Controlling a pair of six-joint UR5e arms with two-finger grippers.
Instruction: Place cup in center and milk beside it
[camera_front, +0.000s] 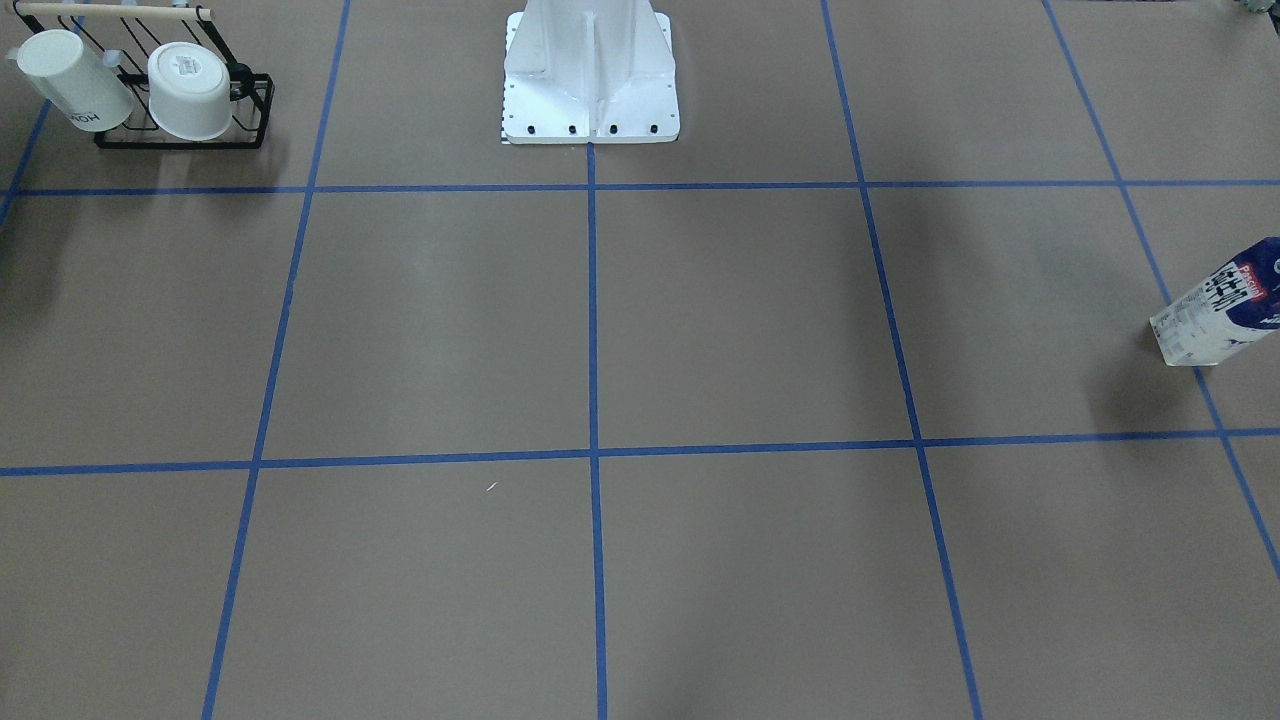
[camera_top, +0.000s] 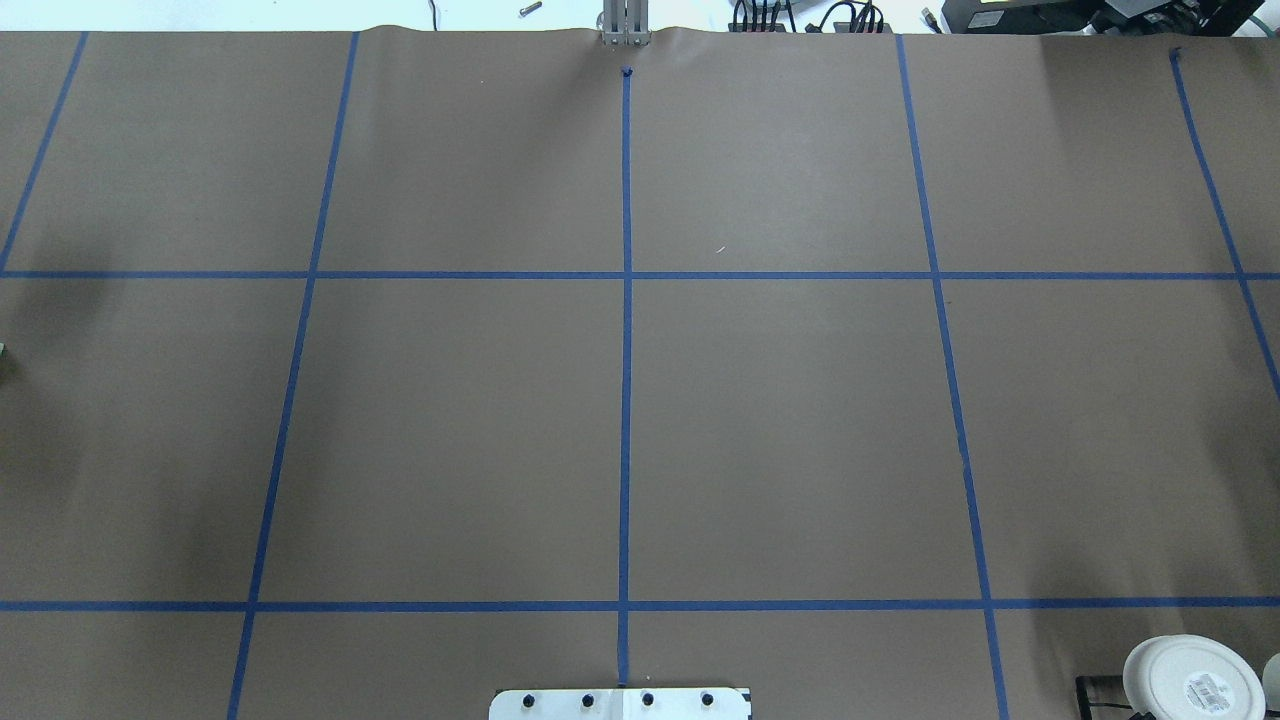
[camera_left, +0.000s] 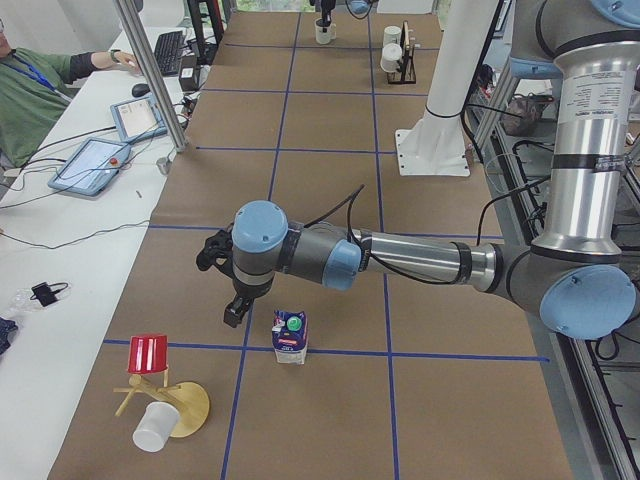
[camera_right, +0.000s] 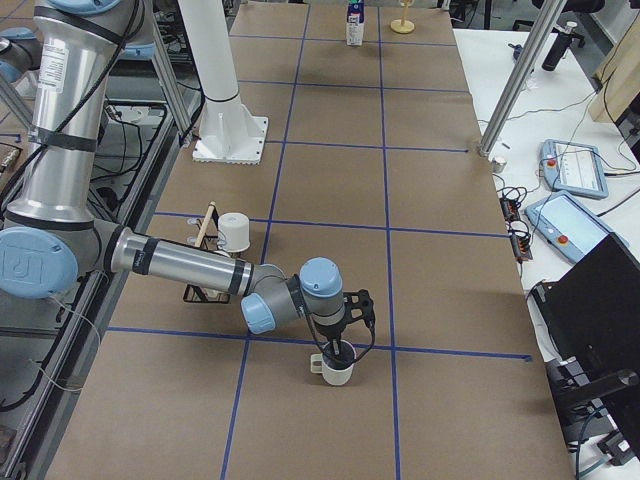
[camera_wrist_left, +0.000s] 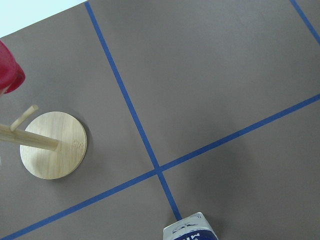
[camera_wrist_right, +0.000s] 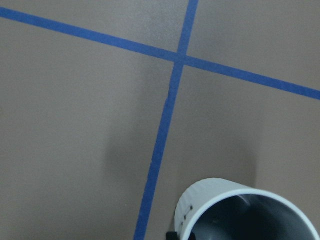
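Note:
The cup (camera_right: 337, 370), a white ribbed mug with a grey inside, stands on the brown table near a blue tape crossing; its rim shows at the bottom of the right wrist view (camera_wrist_right: 245, 212). My right gripper (camera_right: 339, 348) hangs right over it, at or inside the rim; I cannot tell whether it is open or shut. The milk (camera_left: 290, 337), a blue-and-white carton with a green cap, stands upright on a blue line and shows at the front-facing view's right edge (camera_front: 1215, 305). My left gripper (camera_left: 233, 310) hovers just beside it; its state is unclear. The center (camera_top: 625, 430) holds nothing.
A black wire rack (camera_front: 255, 115) near the robot's base (camera_front: 590, 100) holds a lettered white mug (camera_front: 75, 80) and a squat white cup (camera_front: 190, 90). A wooden mug tree (camera_left: 180, 405) with a red cup (camera_left: 148, 353) and a white cup (camera_left: 152, 428) stands near the milk.

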